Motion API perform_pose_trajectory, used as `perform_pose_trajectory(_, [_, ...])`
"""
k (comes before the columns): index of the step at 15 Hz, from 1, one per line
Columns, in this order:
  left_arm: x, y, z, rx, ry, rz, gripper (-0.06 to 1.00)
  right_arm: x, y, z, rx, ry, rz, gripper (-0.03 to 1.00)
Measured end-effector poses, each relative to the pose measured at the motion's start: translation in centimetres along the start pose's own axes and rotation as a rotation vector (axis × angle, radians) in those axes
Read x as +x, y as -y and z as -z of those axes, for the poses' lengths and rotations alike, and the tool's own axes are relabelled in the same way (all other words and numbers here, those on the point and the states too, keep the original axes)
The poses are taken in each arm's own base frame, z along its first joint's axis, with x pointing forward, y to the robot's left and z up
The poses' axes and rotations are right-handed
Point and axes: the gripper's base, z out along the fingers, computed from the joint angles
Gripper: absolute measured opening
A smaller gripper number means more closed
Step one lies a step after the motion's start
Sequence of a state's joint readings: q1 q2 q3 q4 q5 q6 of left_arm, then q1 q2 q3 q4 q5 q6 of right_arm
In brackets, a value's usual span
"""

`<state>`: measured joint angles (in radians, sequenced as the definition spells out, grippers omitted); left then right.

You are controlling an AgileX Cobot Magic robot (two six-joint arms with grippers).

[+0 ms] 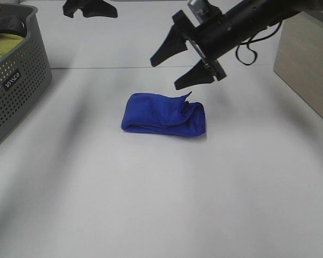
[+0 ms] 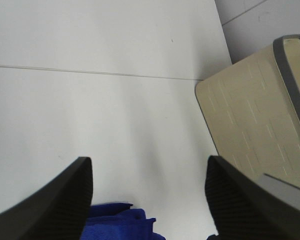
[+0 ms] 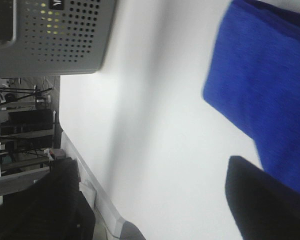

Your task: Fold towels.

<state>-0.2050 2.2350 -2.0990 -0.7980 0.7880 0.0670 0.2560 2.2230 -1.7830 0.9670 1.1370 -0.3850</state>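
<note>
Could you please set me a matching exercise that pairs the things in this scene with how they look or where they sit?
Things:
1 towel
2 basket
3 right tool
4 beige container

Descriptions:
A perforated grey, at the exterior view's left edge
B black, open, raised in the air
C royal blue, folded into a rumpled bundle in the middle
D pale, at the exterior view's right edge

Pairs: 1-C, 2-A, 3-B, 4-D

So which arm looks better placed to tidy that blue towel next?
Probably right: the right gripper hangs open close above the blue towel, by the loose corner sticking up. The left gripper, also open, sits farther off at the top edge of the high view.
</note>
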Motion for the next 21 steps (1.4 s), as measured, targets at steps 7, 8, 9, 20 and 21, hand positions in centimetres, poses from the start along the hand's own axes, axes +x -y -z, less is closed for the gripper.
perform_pose_trajectory(7, [-0.2, -1.2, 0.6, -0.035, -0.033, -0.011, 0.62, 0.2, 5.5, -5.6, -0.006, -0.016, -0.071, 0.76])
perform_pose_trajectory(8, [-0.2, -1.1, 0.6, -0.036, -0.032, -0.013, 0.62, 0.0, 6.3, -5.1, -0.002, -0.005, -0.081, 0.76])
perform_pose_trajectory(9, [-0.2, -1.1, 0.6, -0.036, -0.033, -0.013, 0.62, -0.2, 7.0, -4.4, -0.002, 0.005, -0.084, 0.76])
perform_pose_trajectory(20, [-0.2, -1.2, 0.7, -0.045, -0.033, -0.022, 0.62, 0.5, 10.2, -1.6, 0.136, -0.079, -0.024, 0.76])
perform_pose_trajectory(21, [-0.2, -1.2, 0.7, -0.045, -0.033, -0.022, 0.62, 0.5, 10.2, -1.5, 0.153, -0.086, -0.02, 0.76])
